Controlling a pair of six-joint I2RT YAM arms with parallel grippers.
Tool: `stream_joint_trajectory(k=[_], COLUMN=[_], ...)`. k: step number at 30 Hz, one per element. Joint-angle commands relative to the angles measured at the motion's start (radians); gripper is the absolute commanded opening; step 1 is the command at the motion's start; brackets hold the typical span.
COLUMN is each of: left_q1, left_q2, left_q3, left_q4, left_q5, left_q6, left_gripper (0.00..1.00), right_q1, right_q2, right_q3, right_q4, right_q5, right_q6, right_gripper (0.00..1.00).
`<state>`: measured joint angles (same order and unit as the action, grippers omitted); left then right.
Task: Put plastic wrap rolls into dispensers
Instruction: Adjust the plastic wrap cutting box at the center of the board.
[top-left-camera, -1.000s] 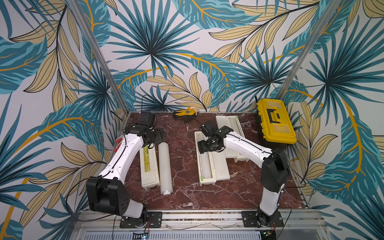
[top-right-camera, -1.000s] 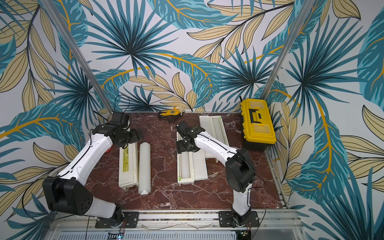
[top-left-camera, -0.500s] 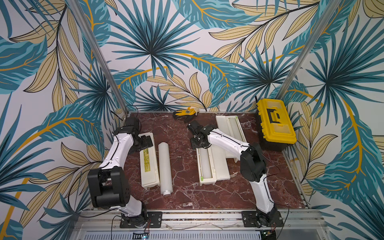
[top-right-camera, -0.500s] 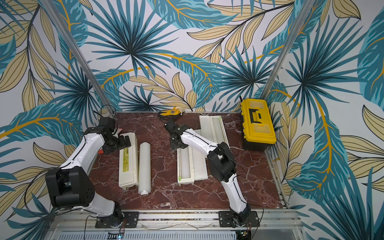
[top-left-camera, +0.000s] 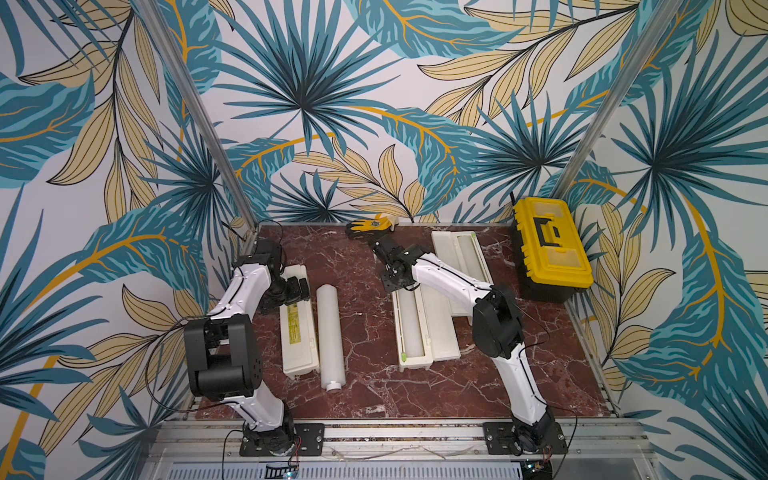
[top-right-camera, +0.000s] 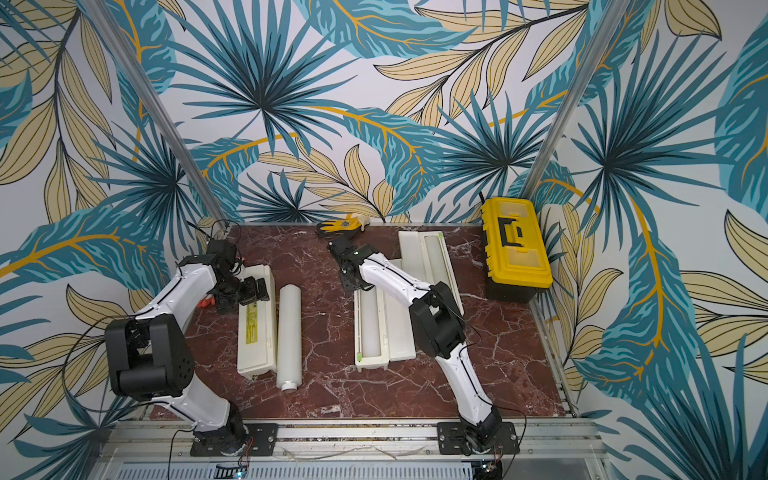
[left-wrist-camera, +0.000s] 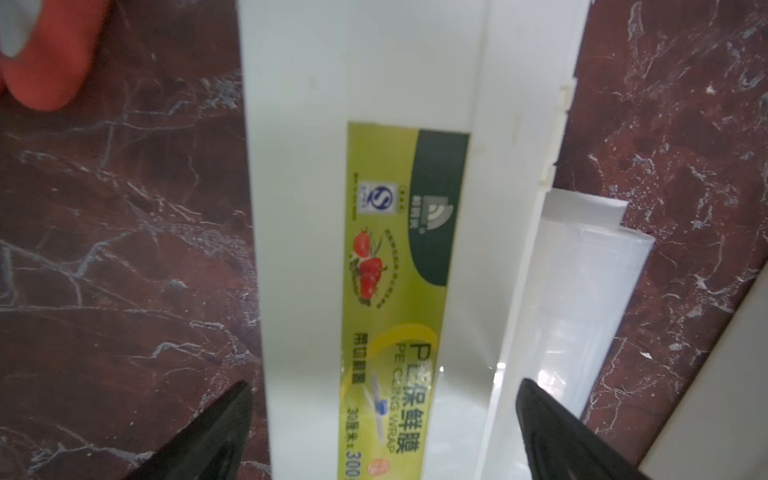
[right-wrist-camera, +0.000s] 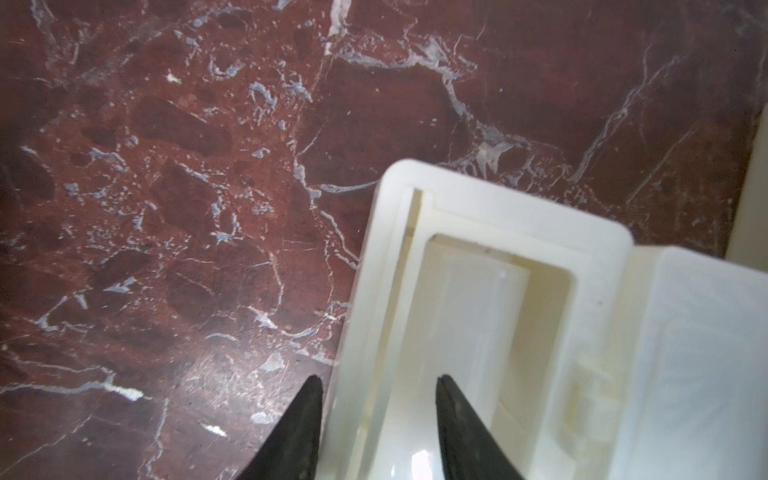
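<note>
The table (top-left-camera: 365, 266) is dark red-brown marble veined in pale grey-white. By its left edge, the closed long cream-white plastic dispenser box (top-left-camera: 297, 345) bears a yellow-green label strip (left-wrist-camera: 399, 270) with a dark green patch, red tomatoes and dark lettering; the long cylindrical plastic wrap roll (top-left-camera: 330, 332) beside it is milky white. The boxy plastic toolbox (top-left-camera: 548, 249) at the right edge is yellow with a black handle and base. The walls (top-left-camera: 374, 83) show teal, beige and mustard leaves on white.

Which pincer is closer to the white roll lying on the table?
Left. The left pincer hangs over the closed dispenser right beside the roll; the right pincer is at the middle dispenser, farther away.
</note>
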<state>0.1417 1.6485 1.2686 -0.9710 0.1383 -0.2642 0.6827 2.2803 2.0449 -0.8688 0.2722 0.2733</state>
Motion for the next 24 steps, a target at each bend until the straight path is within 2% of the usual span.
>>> stream_joint_trajectory(k=[1,9,12,19,21,24], left_q1=[0.007,-0.024,-0.03,-0.043,-0.047,-0.055], left_q2=[0.015,0.089,0.114,0.148,0.159,0.165], left_q3=[-0.027,-0.007,-0.003,0.003,0.002,-0.005], left_q4=[0.035,0.047,0.05,0.066,0.066,0.069], left_q5=[0.051,0.024,0.012,0.005,-0.003,-0.016], left_q6=[0.017,-0.003,-0.024,-0.032,-0.032,-0.032], left_gripper=[1.0,1.0,1.0,0.95,0.93,0.87], right_q1=[-0.017,-0.049,-0.058,-0.092,-0.099,-0.098], right_q2=[0.062,0.111,0.122,0.162,0.16,0.144], right_q3=[0.008,0.05,0.064,0.121,0.13,0.145], right_q4=[-0.05,-0.035,-0.021,-0.042,-0.05,-0.085], right_q5=[0.037,0.043,0.043,0.041,0.03,0.011], right_q6=[-0.066,-0.122,-0.181,-0.252,-0.256,-0.221], right_gripper=[0.45,0.44,0.44,0.44,0.48,0.69])
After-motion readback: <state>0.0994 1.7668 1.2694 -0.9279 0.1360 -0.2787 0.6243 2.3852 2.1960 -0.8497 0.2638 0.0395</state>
